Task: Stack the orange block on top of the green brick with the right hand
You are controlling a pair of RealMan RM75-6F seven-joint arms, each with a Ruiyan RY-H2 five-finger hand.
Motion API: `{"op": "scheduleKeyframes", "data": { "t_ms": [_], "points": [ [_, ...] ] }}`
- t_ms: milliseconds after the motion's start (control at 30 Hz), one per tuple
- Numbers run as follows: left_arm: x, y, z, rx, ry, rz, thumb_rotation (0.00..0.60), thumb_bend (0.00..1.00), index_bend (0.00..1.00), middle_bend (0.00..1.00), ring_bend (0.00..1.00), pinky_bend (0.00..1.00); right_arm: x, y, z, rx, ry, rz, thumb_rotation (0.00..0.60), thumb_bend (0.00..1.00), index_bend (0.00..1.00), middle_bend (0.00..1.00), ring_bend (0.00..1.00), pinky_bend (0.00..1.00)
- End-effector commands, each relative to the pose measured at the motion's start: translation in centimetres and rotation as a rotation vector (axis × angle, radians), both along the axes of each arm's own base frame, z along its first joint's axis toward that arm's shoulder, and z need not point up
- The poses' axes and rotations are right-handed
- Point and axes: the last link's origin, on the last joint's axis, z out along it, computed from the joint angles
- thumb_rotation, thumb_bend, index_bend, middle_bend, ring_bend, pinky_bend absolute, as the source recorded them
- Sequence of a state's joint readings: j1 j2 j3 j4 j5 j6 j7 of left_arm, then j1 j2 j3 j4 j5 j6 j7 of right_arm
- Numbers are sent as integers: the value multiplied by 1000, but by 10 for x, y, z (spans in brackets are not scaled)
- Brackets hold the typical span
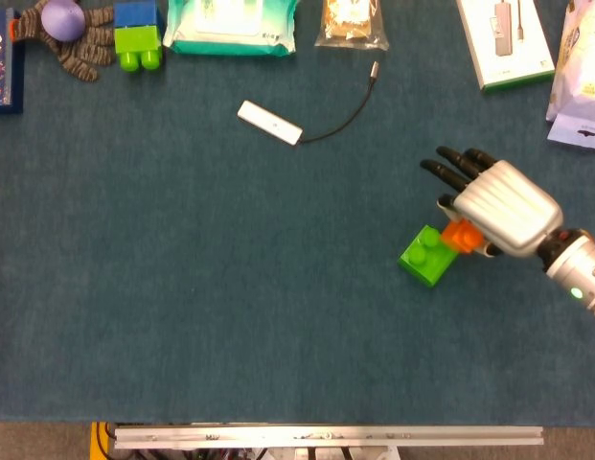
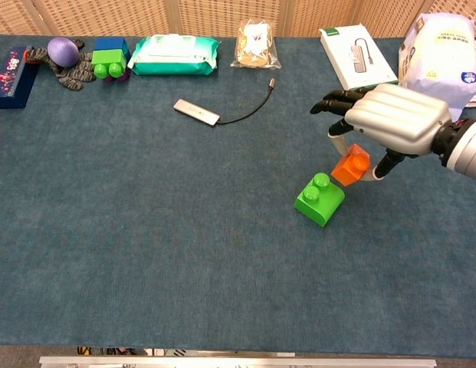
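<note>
right hand pinches orange block by its sides | block just beside green brick, tilted | looks small, hard, light, maybe slippery plastic

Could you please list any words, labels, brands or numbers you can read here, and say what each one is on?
None can be read.
White box: product picture, print too small.
Wet-wipes pack: label blurred.
White bag: blue round mark, blurred.
Dark blue box: coloured print, illegible.
</note>
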State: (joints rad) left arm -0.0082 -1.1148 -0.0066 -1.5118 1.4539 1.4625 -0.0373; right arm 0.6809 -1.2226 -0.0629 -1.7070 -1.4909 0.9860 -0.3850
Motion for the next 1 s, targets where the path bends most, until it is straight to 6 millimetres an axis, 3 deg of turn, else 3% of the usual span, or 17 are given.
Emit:
{"op": "scheduleKeyframes", "data": {
  "t_ms": [33,367,1000],
  "points": [
    [0,0,0,1,0,0,600,111,516,377,217,224,7,-3,-3,4,-20,21,600,200,708,141,72,207],
    [-1,-2,4,8,6,9,600,112,516,377,217,224,25,-10,-22,56,-41,86,600,200,708,141,72,207],
    [-3,-4,5,13,5,15,600,111,516,377,217,224,26,-8,-38,121,-19,80,600,200,708,141,72,207]
  ]
}}
